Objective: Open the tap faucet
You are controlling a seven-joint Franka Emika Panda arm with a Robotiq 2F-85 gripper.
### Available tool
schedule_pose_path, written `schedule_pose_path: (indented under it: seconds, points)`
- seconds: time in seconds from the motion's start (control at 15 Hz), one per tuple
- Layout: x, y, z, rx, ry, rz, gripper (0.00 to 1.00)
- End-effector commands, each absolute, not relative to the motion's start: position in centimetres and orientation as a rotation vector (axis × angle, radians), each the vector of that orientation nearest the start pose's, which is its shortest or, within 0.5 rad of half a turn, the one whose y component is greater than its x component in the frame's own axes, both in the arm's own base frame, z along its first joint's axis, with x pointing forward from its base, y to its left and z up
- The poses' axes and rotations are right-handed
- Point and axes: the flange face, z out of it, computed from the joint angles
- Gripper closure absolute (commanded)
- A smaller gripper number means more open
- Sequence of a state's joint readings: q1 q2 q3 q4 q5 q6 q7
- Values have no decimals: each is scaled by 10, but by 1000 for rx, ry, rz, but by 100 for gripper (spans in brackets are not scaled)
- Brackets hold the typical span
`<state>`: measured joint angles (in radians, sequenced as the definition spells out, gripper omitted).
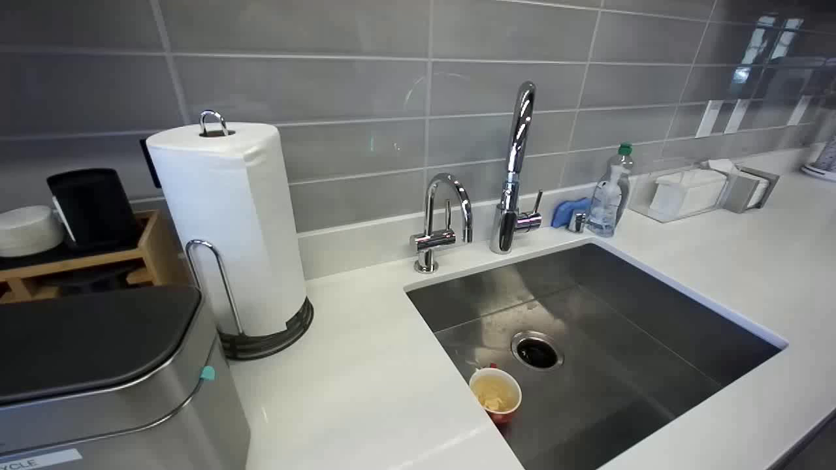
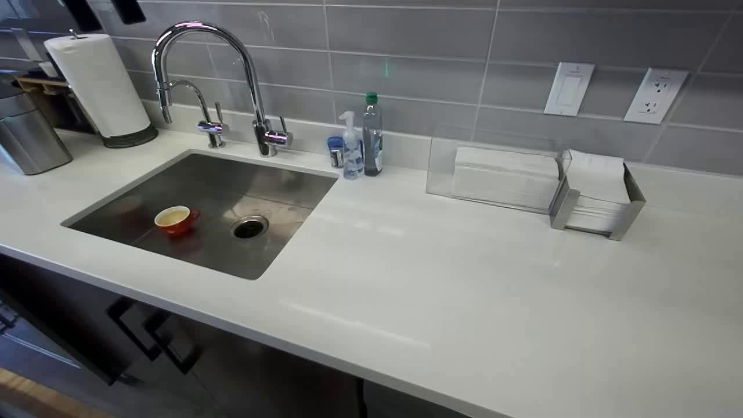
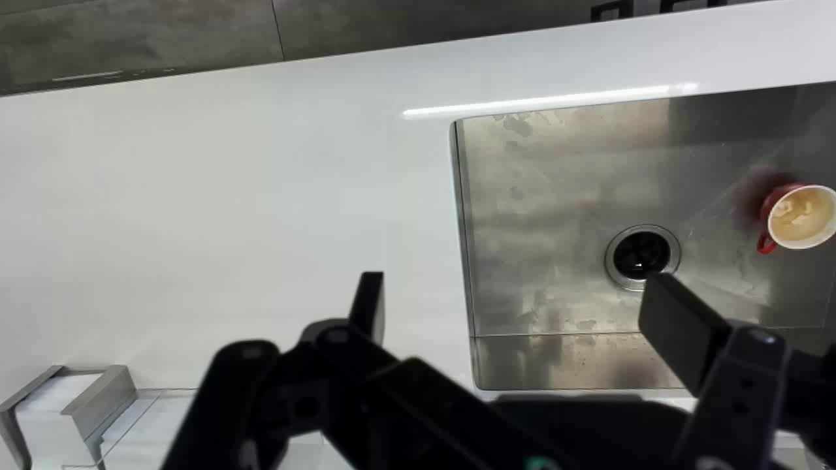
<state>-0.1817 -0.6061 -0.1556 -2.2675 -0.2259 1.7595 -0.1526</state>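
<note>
The tap faucet [image 1: 520,127] is tall, slim chrome and stands behind the sink, also in the exterior view from another angle [image 2: 252,75]. Its high spout arches over the sink. Its small side lever [image 1: 537,202] points upward, as it also does here [image 2: 283,124]. I see no water stream at the spout. My gripper [image 3: 513,287] is open and empty in the wrist view, with its fingers wide apart above the sink and counter. Two black fingertips [image 2: 110,24] hang at the top edge of an exterior view. The faucet does not show in the wrist view.
A shorter gooseneck tap [image 1: 429,209] stands beside the faucet. The steel sink [image 2: 302,180] holds a red cup [image 2: 176,220]. Soap bottles [image 2: 372,139] stand by the faucet. A paper towel roll [image 1: 222,228], a bin [image 1: 215,405] and napkin holders [image 2: 598,197] stand on the counter.
</note>
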Motion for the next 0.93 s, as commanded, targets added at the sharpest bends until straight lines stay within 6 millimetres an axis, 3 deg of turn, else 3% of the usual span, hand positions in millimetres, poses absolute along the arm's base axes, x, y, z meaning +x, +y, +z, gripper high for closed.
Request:
schedule_pose_path:
  seconds: [0.0,0.53,0.67,0.87]
  points:
    - [347,-155,587,-3286,213,-98,0]
    - [347,-155,587,-3286,213,-98,0]
    - [376,-145,583,-3270,178,-89,0]
    - [426,-114,566,-3223,56,-55,0]
